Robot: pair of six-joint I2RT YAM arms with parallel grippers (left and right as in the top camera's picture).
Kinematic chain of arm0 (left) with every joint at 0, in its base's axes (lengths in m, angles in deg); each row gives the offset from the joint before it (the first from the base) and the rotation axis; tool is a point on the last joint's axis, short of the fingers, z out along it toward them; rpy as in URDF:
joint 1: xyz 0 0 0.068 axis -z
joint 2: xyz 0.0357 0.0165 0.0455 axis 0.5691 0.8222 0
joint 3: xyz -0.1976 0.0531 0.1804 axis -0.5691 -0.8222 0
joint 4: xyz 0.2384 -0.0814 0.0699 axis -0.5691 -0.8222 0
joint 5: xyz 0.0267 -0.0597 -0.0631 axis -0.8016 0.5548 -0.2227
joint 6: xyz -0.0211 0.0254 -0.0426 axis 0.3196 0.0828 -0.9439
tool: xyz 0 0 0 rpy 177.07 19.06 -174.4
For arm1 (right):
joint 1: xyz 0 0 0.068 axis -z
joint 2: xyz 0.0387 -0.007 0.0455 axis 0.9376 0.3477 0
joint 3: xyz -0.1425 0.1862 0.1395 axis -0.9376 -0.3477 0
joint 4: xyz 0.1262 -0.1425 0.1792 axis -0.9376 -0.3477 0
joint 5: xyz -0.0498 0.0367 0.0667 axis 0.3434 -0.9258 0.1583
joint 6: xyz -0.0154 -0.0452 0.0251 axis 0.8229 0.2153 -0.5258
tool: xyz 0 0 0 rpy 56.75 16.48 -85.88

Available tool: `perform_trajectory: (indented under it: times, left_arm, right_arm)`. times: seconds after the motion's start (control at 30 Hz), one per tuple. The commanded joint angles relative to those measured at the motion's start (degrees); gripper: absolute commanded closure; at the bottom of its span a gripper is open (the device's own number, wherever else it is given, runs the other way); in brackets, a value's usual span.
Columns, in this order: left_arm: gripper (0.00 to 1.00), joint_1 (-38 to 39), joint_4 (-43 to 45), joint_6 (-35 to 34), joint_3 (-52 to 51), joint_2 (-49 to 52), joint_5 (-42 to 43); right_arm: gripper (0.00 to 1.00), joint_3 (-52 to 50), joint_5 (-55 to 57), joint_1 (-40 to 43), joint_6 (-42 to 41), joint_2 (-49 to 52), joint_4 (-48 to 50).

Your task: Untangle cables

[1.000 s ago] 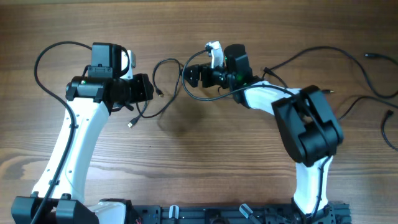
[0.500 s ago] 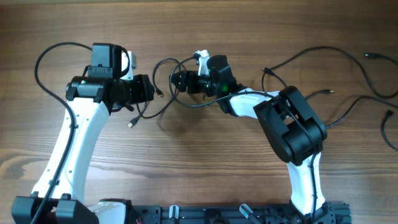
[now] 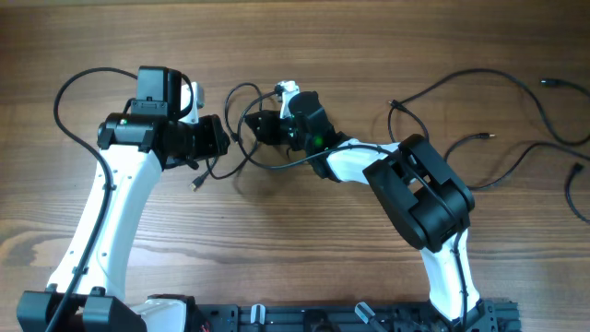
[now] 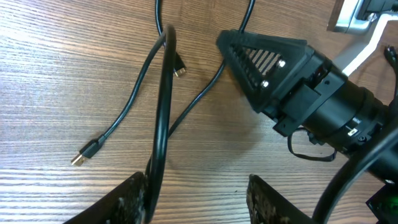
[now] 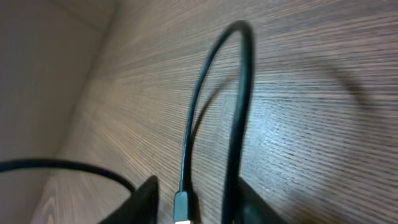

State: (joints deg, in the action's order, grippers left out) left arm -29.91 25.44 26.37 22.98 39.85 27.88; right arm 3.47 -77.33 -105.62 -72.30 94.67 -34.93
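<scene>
Thin black cables [image 3: 241,89] loop on the wood between my two grippers, with one gold-tipped plug [image 3: 194,185] lying loose. My left gripper [image 3: 221,138] is open; in its wrist view a raised cable [image 4: 163,93] runs down against the inside of the left finger [image 4: 134,199], unpinched. A gold plug [image 4: 78,160] and another plug [image 4: 179,70] lie beyond. My right gripper [image 3: 251,127] sits close to the left one. Its jaws [image 5: 198,205] stand narrowly apart around a cable loop [image 5: 239,93] and a thin cord ending in a plug [image 5: 181,208].
More black cables [image 3: 516,88] trail across the right half of the table, with loose ends near the right edge [image 3: 579,189]. The left arm's own thick wire [image 3: 69,88] arcs at the far left. The right gripper's body [image 4: 267,68] fills the left wrist view's upper right.
My right gripper has moved left, up to the cable loop beside the left gripper, and its jaws have narrowed a lot. The left arm has barely moved.
</scene>
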Motion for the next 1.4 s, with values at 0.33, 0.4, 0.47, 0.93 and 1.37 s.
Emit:
perform_trajectory:
  times: [0.33,0.4,0.47,0.93,1.37]
  left_arm:
    - [0.59,0.26,-0.09,0.28,-0.17,0.42,0.72]
    - [0.57,0.26,-0.09,0.28,-0.17,0.42,0.72]
    - [0.55,0.26,-0.24,0.28,-0.17,0.42,0.72]
    - [0.43,0.26,-0.92,0.31,-0.17,0.42,0.72]
    - [0.35,0.26,0.92,0.31,-0.17,0.42,0.72]
  right_arm:
    - [0.96,0.35,-3.02,13.31,-2.62,-0.68,6.88]
    - [0.96,0.76,-2.51,17.4,-4.87,-0.87,8.94]
    - [0.96,0.96,-0.17,20.59,-6.56,-0.87,8.92]
    - [0.92,0.96,19.12,31.54,-10.47,-0.79,0.96]
    - [0.0,0.96,3.04,32.54,12.41,-13.33,-3.65]
